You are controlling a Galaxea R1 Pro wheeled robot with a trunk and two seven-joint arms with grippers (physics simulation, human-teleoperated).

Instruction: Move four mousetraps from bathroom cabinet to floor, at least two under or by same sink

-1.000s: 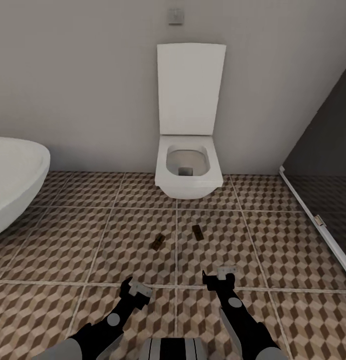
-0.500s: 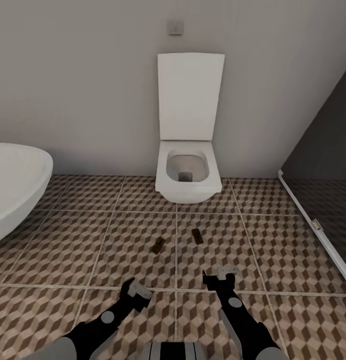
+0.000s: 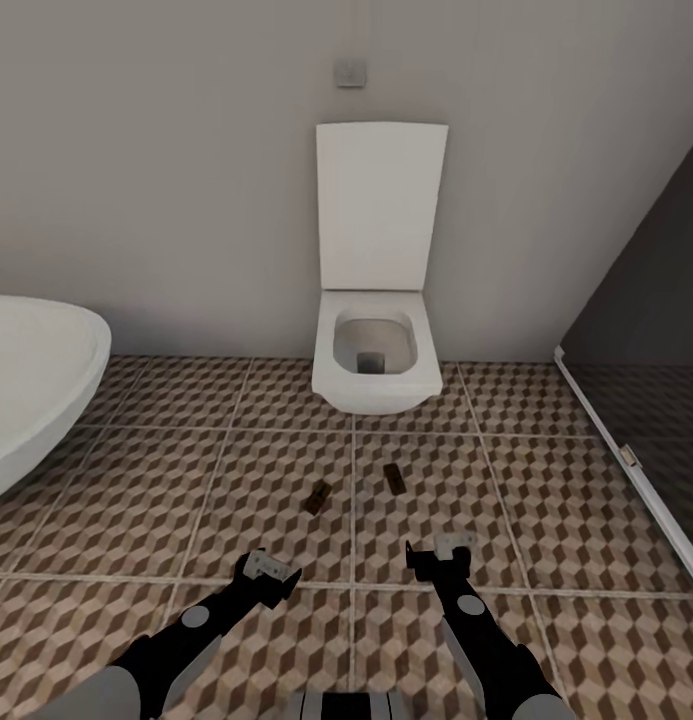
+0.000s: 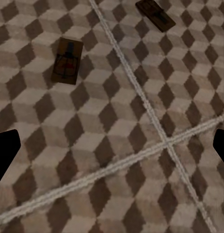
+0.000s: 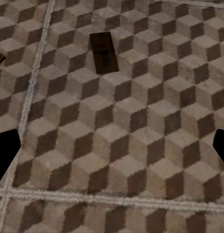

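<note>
I have two mousetraps lying flat on the bathroom floor [image 3: 236,480] in front of the toilet [image 3: 374,350], which I take as the pair already set down. No sink shows here, so I cannot say these two count toward the sink condition. The left mousetrap [image 3: 319,495] lies nearer me and off the toilet's left front corner, on the tile left of the grout line that runs toward the bowl; its long axis is skewed, the far end leaning right toward that line. The right mousetrap [image 3: 394,477] sits just across the line, closer to the toilet, its long axis running roughly toward the bowl with the far end tipped slightly left. In the left wrist view the nearer trap [image 4: 67,61] shows its red mark facing up. Both arms hang low over the tiles short of the traps: the left gripper [image 3: 269,572] and the right gripper [image 3: 438,553] each have their jaws spread wide and hold nothing. The white bathtub [image 3: 36,390] stands well left of the toilet, apart from both traps.
</note>
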